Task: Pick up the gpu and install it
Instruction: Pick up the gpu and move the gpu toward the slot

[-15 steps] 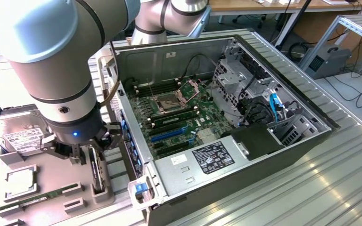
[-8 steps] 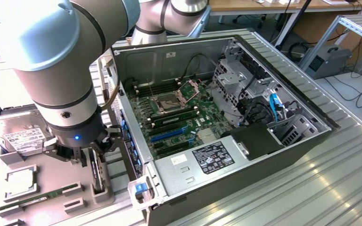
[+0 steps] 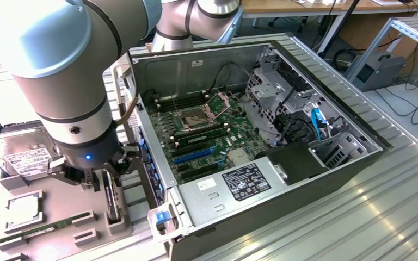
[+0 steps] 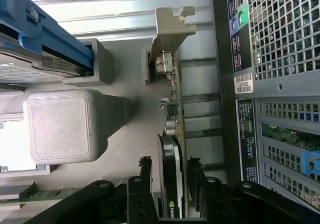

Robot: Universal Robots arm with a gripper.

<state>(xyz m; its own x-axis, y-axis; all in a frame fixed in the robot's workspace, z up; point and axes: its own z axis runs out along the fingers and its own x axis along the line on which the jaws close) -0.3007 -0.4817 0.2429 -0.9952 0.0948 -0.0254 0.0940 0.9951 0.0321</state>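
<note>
Thin gpu upright on edge in grey stand

The computer case wall stands just beside the gpu on one side, with a grey holder block near on the other, so your gaps are narrow. Above the blue slots the case is open; the drive cage crowds the exterior view's right.

bright even light, glare on metal bench, soft shadows
</note>
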